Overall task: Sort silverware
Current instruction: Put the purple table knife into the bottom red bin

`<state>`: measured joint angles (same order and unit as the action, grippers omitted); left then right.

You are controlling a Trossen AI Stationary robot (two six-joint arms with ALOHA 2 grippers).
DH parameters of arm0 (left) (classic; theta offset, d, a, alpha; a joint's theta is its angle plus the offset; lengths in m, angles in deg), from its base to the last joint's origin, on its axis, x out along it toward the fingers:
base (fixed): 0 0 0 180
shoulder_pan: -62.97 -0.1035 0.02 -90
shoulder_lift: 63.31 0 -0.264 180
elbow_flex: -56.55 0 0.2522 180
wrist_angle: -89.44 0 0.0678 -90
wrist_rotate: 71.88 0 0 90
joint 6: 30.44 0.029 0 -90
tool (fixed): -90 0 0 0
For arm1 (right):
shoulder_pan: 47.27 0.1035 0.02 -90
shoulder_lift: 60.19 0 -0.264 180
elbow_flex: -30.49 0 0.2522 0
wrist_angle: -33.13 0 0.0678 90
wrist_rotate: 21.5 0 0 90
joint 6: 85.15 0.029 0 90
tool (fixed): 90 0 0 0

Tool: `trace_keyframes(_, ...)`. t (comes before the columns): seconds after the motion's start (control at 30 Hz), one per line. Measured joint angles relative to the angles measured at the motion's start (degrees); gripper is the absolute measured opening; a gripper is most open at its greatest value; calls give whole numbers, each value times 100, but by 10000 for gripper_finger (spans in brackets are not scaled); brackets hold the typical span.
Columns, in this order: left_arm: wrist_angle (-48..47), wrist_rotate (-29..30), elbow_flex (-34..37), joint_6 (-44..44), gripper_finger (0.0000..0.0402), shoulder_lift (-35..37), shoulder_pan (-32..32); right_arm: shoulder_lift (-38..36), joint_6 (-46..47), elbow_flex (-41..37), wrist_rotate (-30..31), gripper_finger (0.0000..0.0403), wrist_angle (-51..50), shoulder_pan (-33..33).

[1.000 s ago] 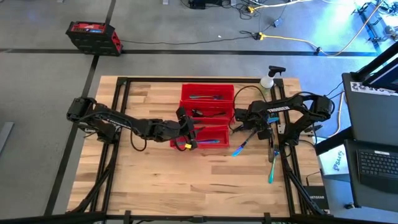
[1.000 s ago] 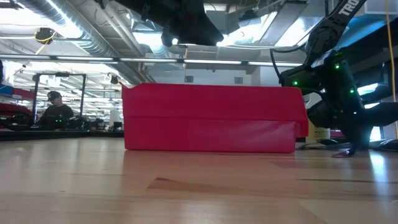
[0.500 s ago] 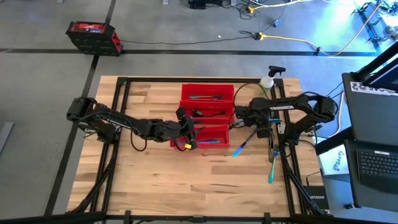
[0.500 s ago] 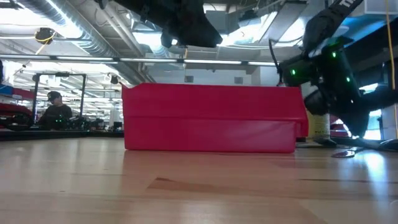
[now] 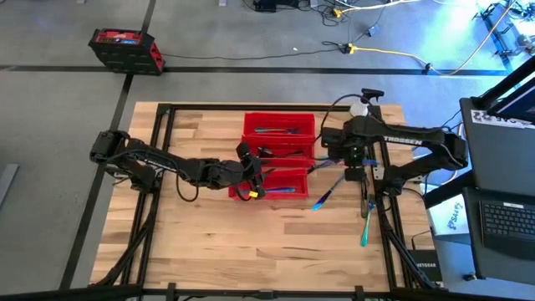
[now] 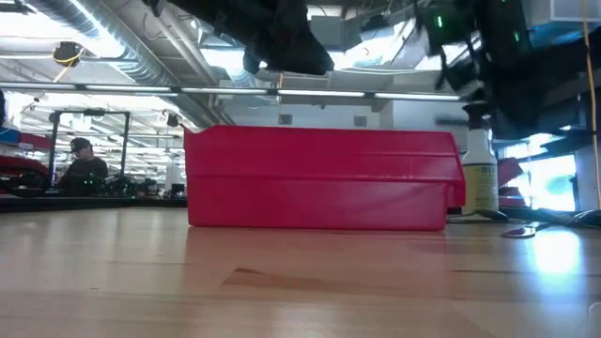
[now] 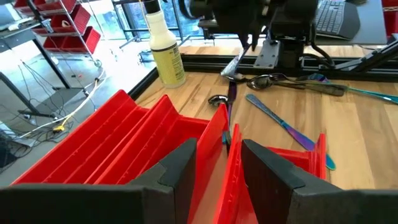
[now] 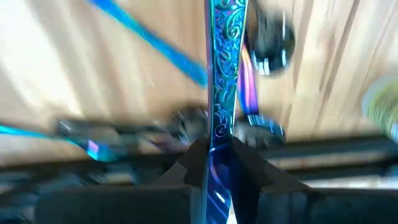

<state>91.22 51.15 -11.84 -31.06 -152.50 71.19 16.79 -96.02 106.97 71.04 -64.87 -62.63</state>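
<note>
right gripper hangs above the bench at about 3 o'clock from the red bins, its jaws clenched on an iridescent utensil partway along; the piece dangles below the jaws in the left wrist view, and which kind it is cannot be told. left gripper sits at the near bin's 9 o'clock edge, jaws part open in the air above the bins, gripping nothing. loose silverware lies on the bench at 4 o'clock from the bins, a blue piece nearest and more in a cluster by the right rail; other pieces already rest in the bins. a spray bottle stands at 1 o'clock from the bins, just beyond the right arm. judgement: the carried piece is headed for a bin. risks: the grip is partway along a slim, slick handle, so a swing could rotate or shed it; the hanging tip could strike a bin rim on the way over and be knocked loose; the right arm's elbow passes near the bottle and could tip it; a wrong compartment is possible while the type is unread.
</note>
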Motion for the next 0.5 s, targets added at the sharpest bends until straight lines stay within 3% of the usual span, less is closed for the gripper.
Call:
trace_keyframes(0.17, 6, -60, 0, 280, 114, 38, 242, 7, 450, 593, -398, 21, 613, 625)
trace_keyframes(0.33, -130, -304, 2, 203, 114, 271, 412, 63, 804, 675, -588, 21, 1751, 1134)
trace_keyframes(0.5, -1114, -299, 4, -493, 114, 1152, 635, 437, 1044, 677, -644, 21, 2689, 1319)
